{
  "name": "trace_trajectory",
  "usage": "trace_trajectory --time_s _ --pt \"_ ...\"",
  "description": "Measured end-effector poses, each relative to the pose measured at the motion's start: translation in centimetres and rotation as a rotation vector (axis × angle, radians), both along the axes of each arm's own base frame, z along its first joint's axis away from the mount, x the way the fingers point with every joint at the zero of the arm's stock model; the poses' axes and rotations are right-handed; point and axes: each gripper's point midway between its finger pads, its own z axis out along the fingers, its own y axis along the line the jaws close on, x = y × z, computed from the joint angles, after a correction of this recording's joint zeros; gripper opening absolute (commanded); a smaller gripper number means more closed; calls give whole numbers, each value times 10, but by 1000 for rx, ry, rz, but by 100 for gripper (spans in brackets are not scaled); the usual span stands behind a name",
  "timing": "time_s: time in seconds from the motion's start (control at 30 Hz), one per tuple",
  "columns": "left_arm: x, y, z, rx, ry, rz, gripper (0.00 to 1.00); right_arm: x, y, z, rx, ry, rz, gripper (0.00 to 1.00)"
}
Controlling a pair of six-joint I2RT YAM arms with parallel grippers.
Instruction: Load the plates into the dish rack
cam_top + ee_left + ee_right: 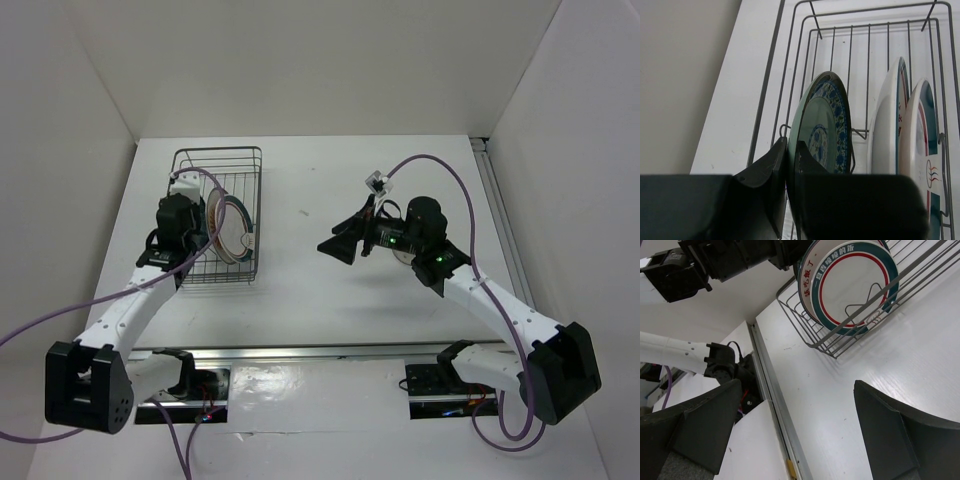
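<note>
The left fingers (767,180), barely parted, pinch the rim of the blue plate (825,125), which stands in the rack (870,25) at the top view's left beside two white plates (887,125), and the right fingers (705,425) gape empty, so a dragging withdrawal could topple it.

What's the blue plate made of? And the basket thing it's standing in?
The blue plate looks like glazed ceramic, possibly melamine: smooth, glossy face with a printed pattern. The dish rack looks like dark coated metal wire: thin grey rods crossing in a grid.
</note>
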Motion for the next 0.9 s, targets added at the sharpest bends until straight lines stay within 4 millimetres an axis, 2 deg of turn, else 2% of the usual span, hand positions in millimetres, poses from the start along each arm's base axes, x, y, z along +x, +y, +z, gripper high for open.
trace_trajectory --time_s 0.13,0.17,0.2,0.23,0.37,0.47,0.63,0.7,0.73,0.77,0.83,0.9 --pt "3 -3 -13 -4 38 -11 22 0 0 0 0 1 0 100" --pt "3 -3 -15 -5 44 -11 27 0 0 0 0 1 0 100" --pt "3 -3 -16 -6 48 -11 37 0 0 0 -1 1 -1 100" --pt "3 -3 -17 -7 50 -10 56 0 0 -1 -1 2 -1 100" --pt "2 1 -13 -16 22 22 70 4 -1 -4 -5 9 -9 100" --pt "-3 5 -10 -11 3 42 74 6 -1 -8 -12 22 -10 100" --pt "-5 9 1 -7 -33 66 74 7 0 -11 -17 29 -14 100" --pt "-6 12 9 -4 -47 81 74 10 -1 -12 -21 26 -31 100" --pt "-6 13 15 -3 -58 89 79 12 -2 -13 -23 27 -41 100" --pt "-6 14 23 -3 -77 98 100 16 -4 -15 -32 31 -66 100" --pt "-8 17 45 -14 -122 120 100 26 -9 -20 -50 38 -135 100" --pt "-10 20 75 -42 -182 146 100 46 -23 -31 -86 77 -284 100"
